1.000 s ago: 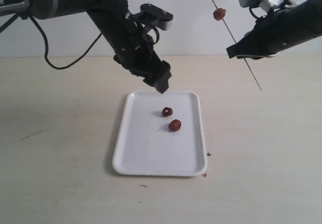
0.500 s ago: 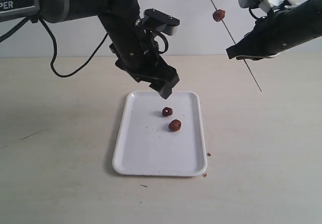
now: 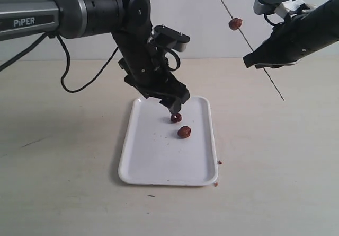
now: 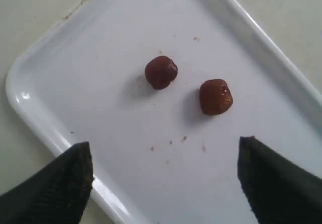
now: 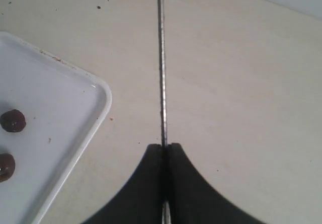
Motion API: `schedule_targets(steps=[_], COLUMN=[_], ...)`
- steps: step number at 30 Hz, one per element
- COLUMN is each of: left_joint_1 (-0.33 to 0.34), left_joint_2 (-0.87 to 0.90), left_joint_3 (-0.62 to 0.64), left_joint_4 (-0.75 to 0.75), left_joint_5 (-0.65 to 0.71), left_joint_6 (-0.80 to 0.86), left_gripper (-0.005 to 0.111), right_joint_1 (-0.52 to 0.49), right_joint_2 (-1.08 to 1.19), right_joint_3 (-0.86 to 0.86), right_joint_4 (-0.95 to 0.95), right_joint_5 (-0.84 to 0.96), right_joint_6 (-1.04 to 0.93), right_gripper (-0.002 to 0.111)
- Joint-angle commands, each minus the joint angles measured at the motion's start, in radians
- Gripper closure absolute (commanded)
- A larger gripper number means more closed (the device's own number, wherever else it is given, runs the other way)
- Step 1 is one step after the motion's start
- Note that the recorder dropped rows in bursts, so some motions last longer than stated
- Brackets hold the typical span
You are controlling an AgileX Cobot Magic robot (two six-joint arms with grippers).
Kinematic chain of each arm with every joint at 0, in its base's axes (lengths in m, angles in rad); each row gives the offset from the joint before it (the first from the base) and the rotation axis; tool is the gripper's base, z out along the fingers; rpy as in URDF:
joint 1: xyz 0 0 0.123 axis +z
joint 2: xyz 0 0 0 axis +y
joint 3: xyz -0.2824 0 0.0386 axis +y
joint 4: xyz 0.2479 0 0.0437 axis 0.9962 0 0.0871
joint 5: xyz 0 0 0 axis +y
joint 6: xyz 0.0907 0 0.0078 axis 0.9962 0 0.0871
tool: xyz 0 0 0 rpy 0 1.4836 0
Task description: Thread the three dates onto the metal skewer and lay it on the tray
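Tabletop (image 3: 63,183), pale beige under a white wall (image 3: 201,24), bears the tray (image 3: 153,162); left gripper (image 3: 176,107) spread, right gripper (image 5: 164,151) clamping the skewer (image 5: 161,73).

wrist cams: L fingers (image 4: 60,189) cropped at edge, skewer (image 5: 161,58) top cropped

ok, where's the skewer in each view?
Exterior: the skewer slants across the upper right, one date on it, held by the right hand.
Left wrist: not in it.
Right wrist: thin line through the picture's centre, running out from the shut hand.
Shared landmark: the tray, in all three views.
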Motion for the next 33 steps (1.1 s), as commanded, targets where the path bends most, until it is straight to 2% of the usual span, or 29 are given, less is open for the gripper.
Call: schedule_targets(steps=[1, 5, 15, 20, 26, 33], left_joint_1=[-0.003, -0.003, -0.011, -0.046, -0.101, -0.152], left_joint_2=[0.039, 0.065, 0.086, 0.107, 0.105, 0.103], left_joint_3=[-0.002, -0.002, -0.002, -0.002, -0.002, -0.002], left_joint_4=[0.014, 0.016, -0.17, -0.162, 0.007, 0.312], left_joint_5=[-0.091, -0.14, -0.063, -0.068, -0.069, -0.083], left_joint_6=[0.072, 0.127, -0.091, -0.102, 0.211, 0.663], left_gripper=[0.03, 0.03, 0.03, 0.03, 0.03, 0.03], right_joint_1=[-0.006, -0.006, -0.006, -0.006, -0.006, -0.006], right_joint_2=[-0.011, -0.011, -0.011, -0.011, -0.011, -0.011], right_joint_3=[-0.006, -0.006, -0.006, -0.006, -0.006, -0.006], right_joint_4=[-0.003, -0.003, 0.017, 0.017, 0.018, 0.018], right_joint_5=[0.001, 0.001, -0.011, -0.011, -0.011, -0.011], right_joint_6=[0.006, 0.006, 0.008, 0.008, 0.011, 0.011], right_gripper=[0.108, 0.108, 0.108, 0.108, 0.108, 0.108])
